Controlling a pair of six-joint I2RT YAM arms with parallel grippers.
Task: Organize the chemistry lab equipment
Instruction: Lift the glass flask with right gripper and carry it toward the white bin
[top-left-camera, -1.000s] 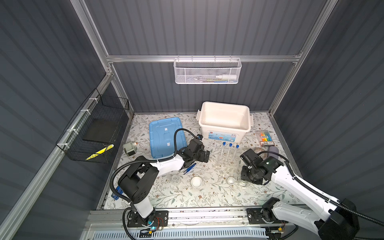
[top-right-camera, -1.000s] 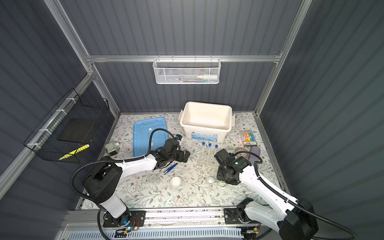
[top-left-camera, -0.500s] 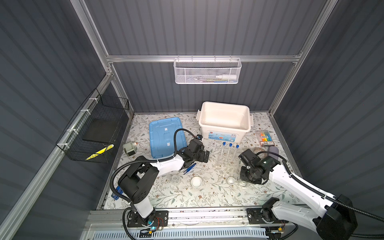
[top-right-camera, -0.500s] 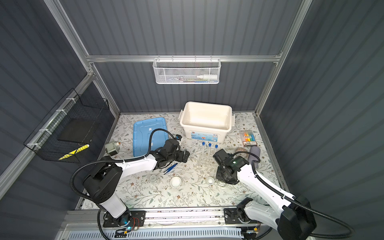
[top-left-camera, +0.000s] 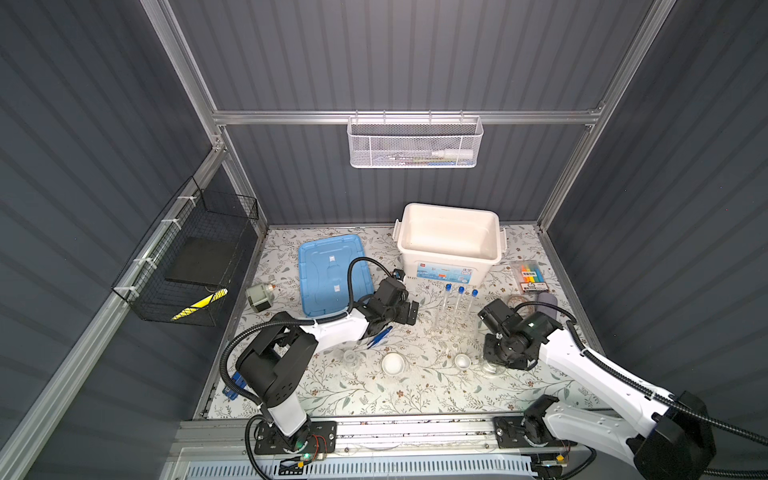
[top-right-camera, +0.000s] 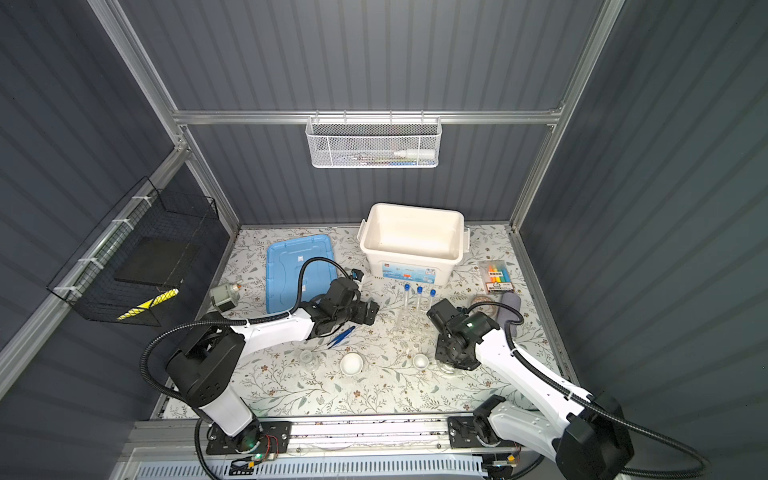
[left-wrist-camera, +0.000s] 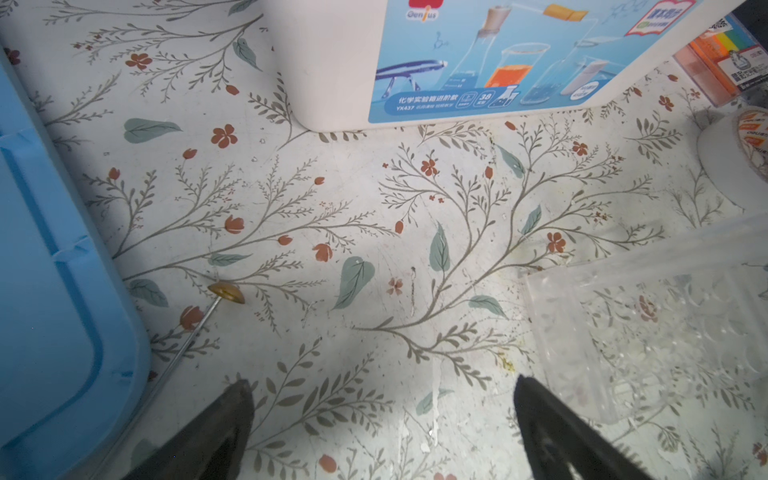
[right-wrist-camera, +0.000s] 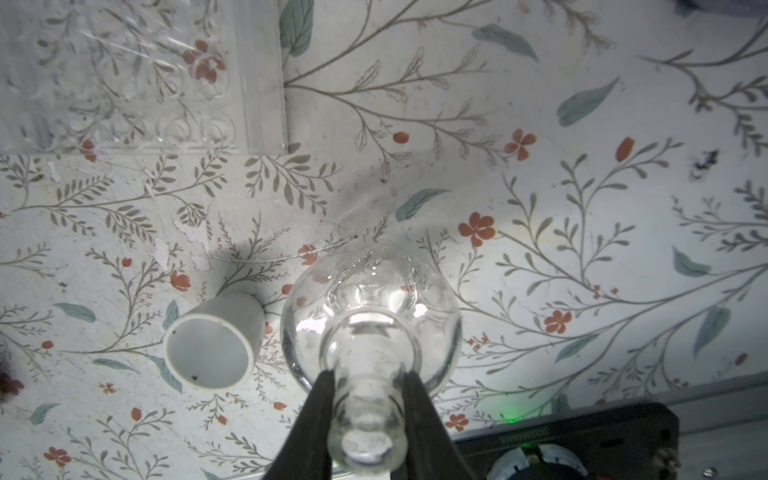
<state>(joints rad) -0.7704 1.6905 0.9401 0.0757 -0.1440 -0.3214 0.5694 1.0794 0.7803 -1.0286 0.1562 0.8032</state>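
We start at the round glass flask (right-wrist-camera: 370, 299), upright at the near right of the floral mat (top-left-camera: 415, 399). The right gripper (right-wrist-camera: 368, 384) reaches down over it with its two fingers pressed against either side of the flask's neck, so the neck is pinched between them. Whether the base rests on the mat or sits just clear of it we cannot tell.

Just left of the flask stands a small white cup (right-wrist-camera: 212, 345), close but not touching it. Farther back and to the left is the clear rack (right-wrist-camera: 124, 75), its near edge apart from the flask with bare mat between, and three blue-capped test tubes (top-left-camera: 459, 299) standing in it. To the right of the flask the mat lies open up to its right border.

Further left, the left gripper (left-wrist-camera: 382, 399) has its fingers spread wide with nothing between them, over the bare strip between the rack and the blue lid (left-wrist-camera: 50, 291). A thin rod (left-wrist-camera: 187, 336) lies along the lid's edge. The white bin (top-left-camera: 449, 232) closes the far side
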